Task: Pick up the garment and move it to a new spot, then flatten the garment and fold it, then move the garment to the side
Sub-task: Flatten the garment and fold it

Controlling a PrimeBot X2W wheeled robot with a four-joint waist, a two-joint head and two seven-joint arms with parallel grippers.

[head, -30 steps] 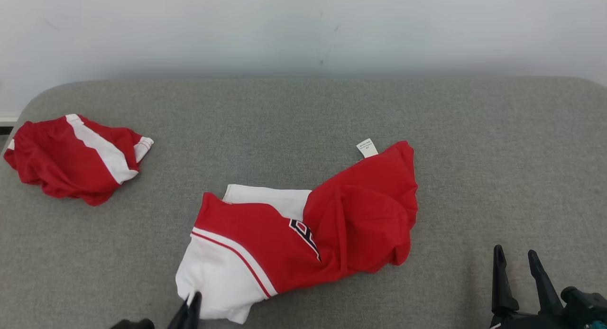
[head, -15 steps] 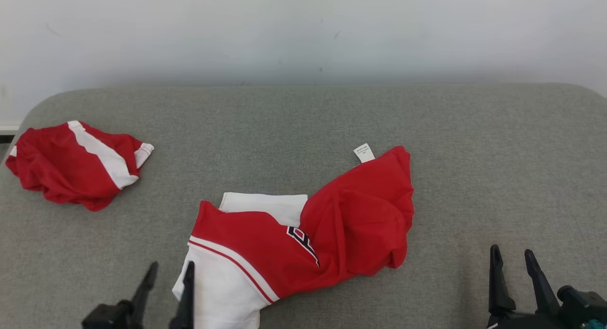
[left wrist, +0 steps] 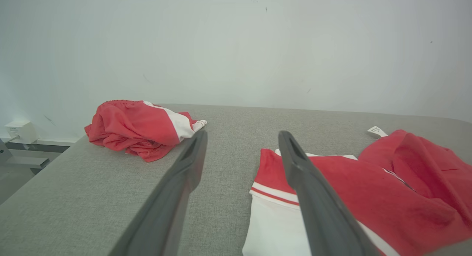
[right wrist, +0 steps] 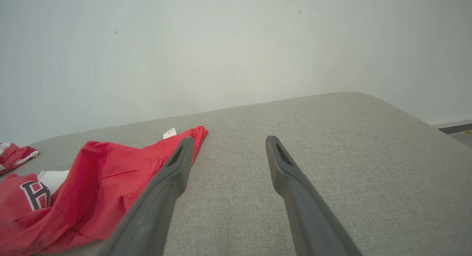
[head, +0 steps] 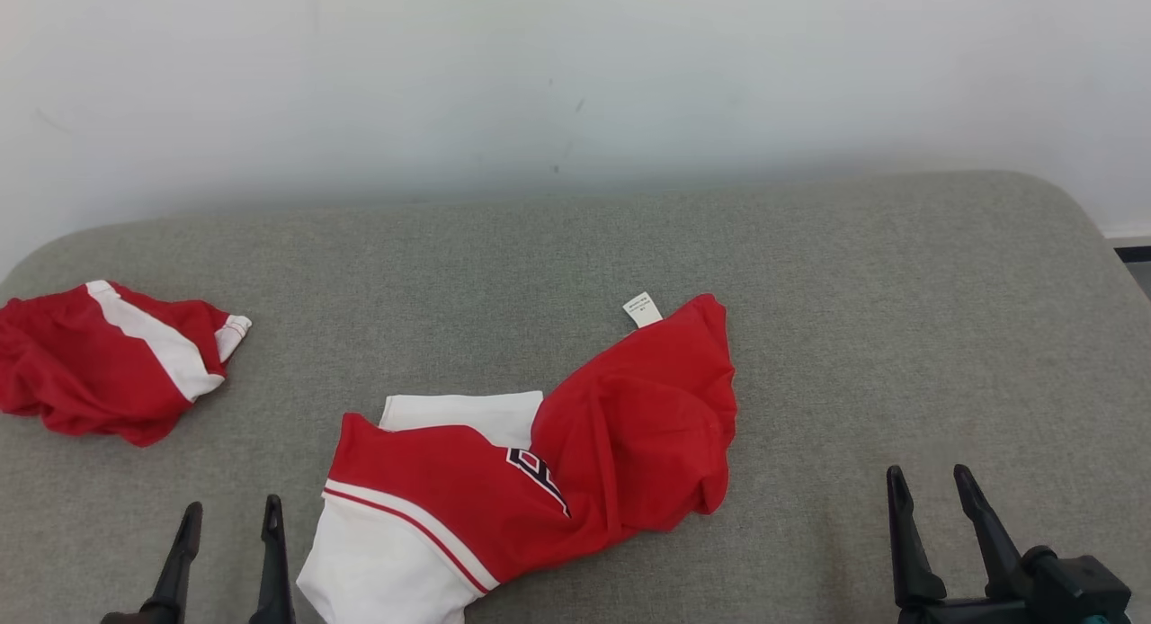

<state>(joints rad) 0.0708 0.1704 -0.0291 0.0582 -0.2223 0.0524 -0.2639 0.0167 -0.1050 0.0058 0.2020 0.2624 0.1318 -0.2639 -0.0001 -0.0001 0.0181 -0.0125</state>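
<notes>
Garment [head: 539, 480] is lying crumpled at the near middle of the grey padded surface [head: 899, 291]. Its white panel is pointing toward the near edge and its red bulk is bunching up and to the right. Dark lettering [head: 538, 473] is showing at the fold. A small white label [head: 642, 309] is sticking out at the far tip.

Open room: bare grey cloth is stretching wide on the garment's right, out to the rounded far right corner. A clear band is also running behind it up to the pale wall [head: 575, 66]. On the left, a second red-and-white bundle [head: 108, 363] is sitting near the left edge, well apart from the garment, with bare cloth between them.

Left gripper [head: 231, 507] is standing released, fingers spread and empty. It is just beside the white corner, on its left, and appears not to be touching it. The left wrist view is showing one finger overlapping the white panel; contact cannot be told there.

Right gripper [head: 927, 473] is standing released too, grasping nothing. It is well to the right of the red bulk, over bare cloth.
</notes>
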